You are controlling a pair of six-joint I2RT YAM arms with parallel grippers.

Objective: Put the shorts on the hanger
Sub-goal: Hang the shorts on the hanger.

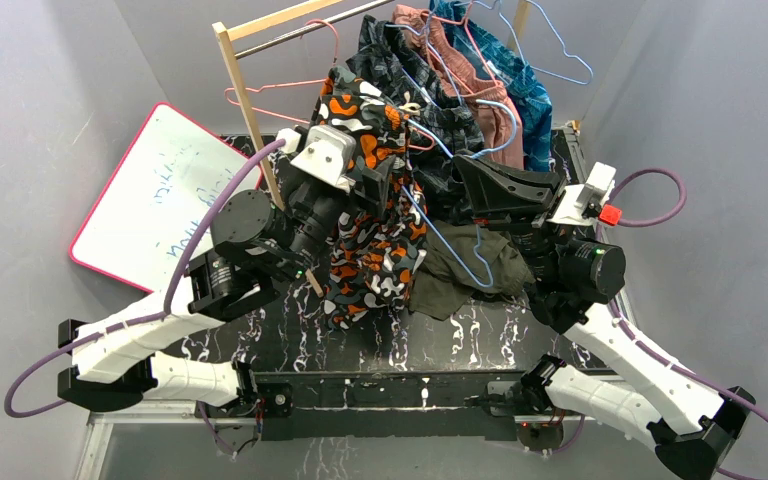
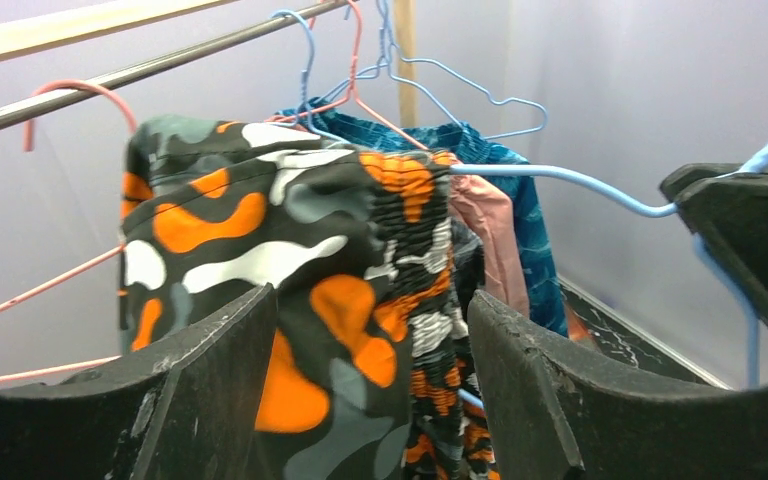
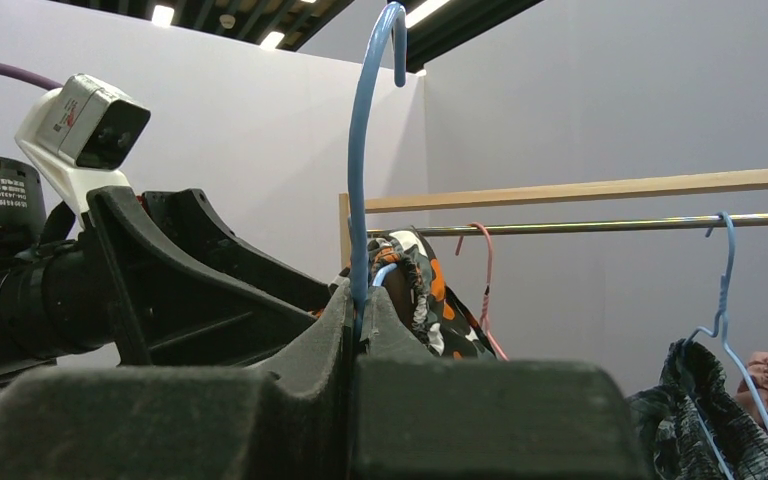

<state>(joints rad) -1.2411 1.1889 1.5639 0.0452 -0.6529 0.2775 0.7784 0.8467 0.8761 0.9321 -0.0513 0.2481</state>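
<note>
With jaws apart, the left gripper (image 2: 370,340) straddles the shorts (image 2: 260,215), while at 3 o'clock the right gripper (image 3: 356,310) clamps the hanger (image 3: 360,150).

Camo shorts (image 1: 365,225) are seen between the left gripper's open fingers, hanging on the light-blue hanger (image 1: 440,233), which is pinched by the right gripper (image 1: 465,172). Olive shorts (image 1: 460,275) are crumpled on the table (image 1: 260,340).

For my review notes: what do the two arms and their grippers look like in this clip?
Both the left arm and right arm have white shells and black cylindrical joints, each trailing a purple cable. The left gripper and right gripper have broad, matte black, wedge-shaped fingers. Each wrist carries a white camera housing; the right one has a small red part.
</note>
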